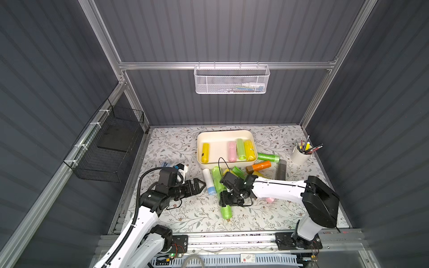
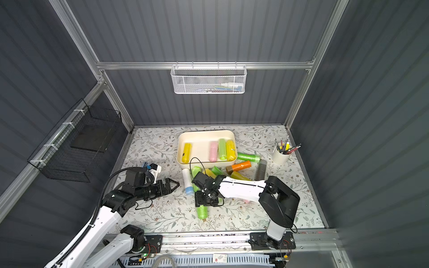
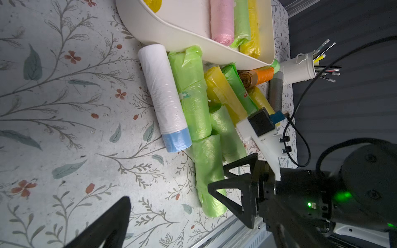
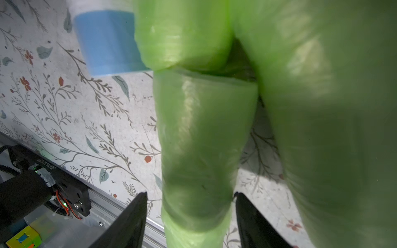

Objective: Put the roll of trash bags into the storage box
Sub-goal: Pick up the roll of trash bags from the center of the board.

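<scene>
The right arm (image 1: 278,188) is extending from the front right corner of the table (image 1: 185,213), wrist bending down over the pile of rolls (image 1: 216,176). The right gripper (image 4: 191,206) is straddling 1 light green roll of trash bags (image 4: 197,139), 1 finger on each side. Jaws are standing part-way closed: 1 finger is looking flush against the plastic, while a sliver of table is showing beside the other. Cannot tell whether the roll is actually being clamped.

This roll is lying flat on the table, outside the storage box (image 1: 222,132), at the end of the pile nearest the front edge. In both top views its free end is poking out from under the gripper toward that edge.

The storage box is sitting near the middle of the far edge. 4 rolls are lying in it: 1 yellow roll (image 1: 205,152) alone by its left wall, then a pink roll (image 1: 232,150), a green roll (image 1: 241,148) and another yellow roll (image 1: 248,149) side by side toward its right wall.

The left gripper (image 1: 202,185) is hanging over the table just left of the pile, jaws spread wide with nothing between them. It is pointing at a white roll with a blue end (image 1: 208,182), near it but not touching.

An orange roll (image 1: 261,166) and a grey roll (image 1: 281,170) are lying loose near the box's right front corner. A white pen cup (image 1: 299,157) is standing near the right edge.
</scene>
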Tool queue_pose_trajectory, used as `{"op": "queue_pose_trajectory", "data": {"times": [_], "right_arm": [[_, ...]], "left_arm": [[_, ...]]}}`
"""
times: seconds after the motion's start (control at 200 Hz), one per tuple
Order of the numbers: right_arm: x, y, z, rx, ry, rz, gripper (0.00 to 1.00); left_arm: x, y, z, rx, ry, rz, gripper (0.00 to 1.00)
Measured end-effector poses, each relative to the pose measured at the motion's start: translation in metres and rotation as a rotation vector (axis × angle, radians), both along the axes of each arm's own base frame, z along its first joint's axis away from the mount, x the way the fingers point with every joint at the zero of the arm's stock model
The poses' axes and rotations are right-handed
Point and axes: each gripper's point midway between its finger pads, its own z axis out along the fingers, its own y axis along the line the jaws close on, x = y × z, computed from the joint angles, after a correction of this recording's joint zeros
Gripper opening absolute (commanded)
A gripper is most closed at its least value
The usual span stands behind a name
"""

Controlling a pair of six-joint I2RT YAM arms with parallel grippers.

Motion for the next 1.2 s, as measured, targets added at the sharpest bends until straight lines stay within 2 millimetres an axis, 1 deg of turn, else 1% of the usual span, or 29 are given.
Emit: {"op": "queue_pose_trajectory", "data": {"times": [0.18,0.38,0.46,0.645,0.785,0.931,1.201], "right_arm": [[-0.003,0.005,-0.005,-0.021,0.018,0.013,0.67],[-0.005,0.014,-0.008,-0.034,0.040,0.029,0.66],[-0.005,0.016,-0.011,-0.045,0.051,0.032,0.68],[-0.008,0.013,-0.015,-0.074,0.072,0.032,0.66],[-0.008,0.013,-0.020,-0.095,0.084,0.032,0.62],[-0.009,0.013,-0.025,-0.109,0.095,0.032,0.61],[-0.010,0.014,-0.027,-0.108,0.117,0.033,0.60]], "left_arm": [[-0.002,0.001,-0.006,0.007,0.010,0.002,1.00],[-0.003,0.002,-0.007,0.010,0.017,0.003,1.00],[-0.004,0.002,-0.008,0.014,0.022,0.004,1.00],[-0.004,0.003,-0.009,0.019,0.025,0.007,1.00],[-0.004,0.004,-0.009,0.020,0.025,0.008,1.00],[-0.003,0.004,-0.009,0.022,0.024,0.010,1.00],[-0.003,0.005,-0.010,0.031,0.021,0.015,1.00]]}}
